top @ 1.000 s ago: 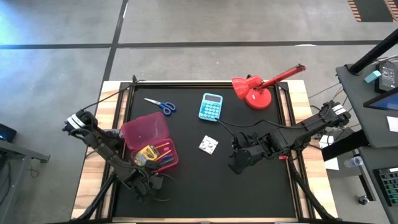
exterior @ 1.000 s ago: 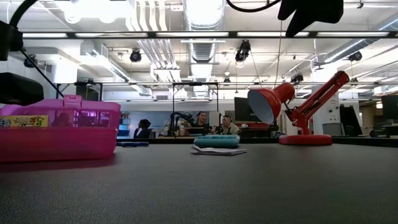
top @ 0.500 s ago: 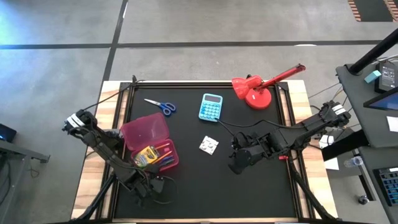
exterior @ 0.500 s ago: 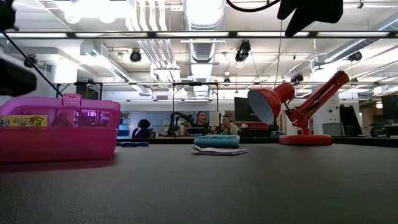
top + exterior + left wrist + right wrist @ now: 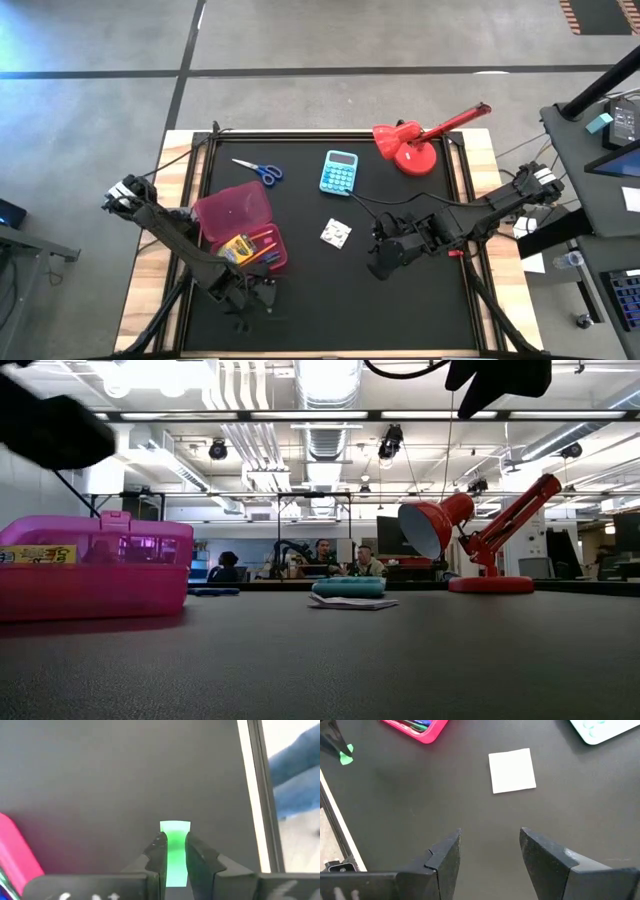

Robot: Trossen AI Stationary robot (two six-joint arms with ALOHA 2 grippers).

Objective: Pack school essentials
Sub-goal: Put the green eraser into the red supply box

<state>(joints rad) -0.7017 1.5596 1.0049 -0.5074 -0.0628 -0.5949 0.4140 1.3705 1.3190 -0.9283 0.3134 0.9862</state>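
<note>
Pink translucent plastic case (image 5: 243, 228), lid open, on the black table mat (image 5: 400, 300) at the left side. Contents: yellow-green crayon box (image 5: 236, 248) and several thin pens and markers (image 5: 265, 242), red and blue among them, lying in the tray half. In the low view the case (image 5: 95, 565) stands as a low pink box with the crayon box label showing through its wall.

Blue-handled scissors (image 5: 259, 169), flat on the mat beyond the case, apart from it.

Small white patterned square (image 5: 335, 233), flat on the mat near the middle, between the case and the right gripper; plain white in the right wrist view (image 5: 512, 770).

Small bright green flat piece (image 5: 174, 851), rectangular, smooth.

Left gripper (image 5: 252, 294), over the mat's near edge just in front of the case. Jaws clenched on the green piece, which stands out past the fingertips (image 5: 159, 851); pink case corner close beside.

Right gripper (image 5: 385, 256), right of the white square, apart from it. Jaws spread wide, nothing between them; fingers (image 5: 446, 857) above bare mat.
</note>
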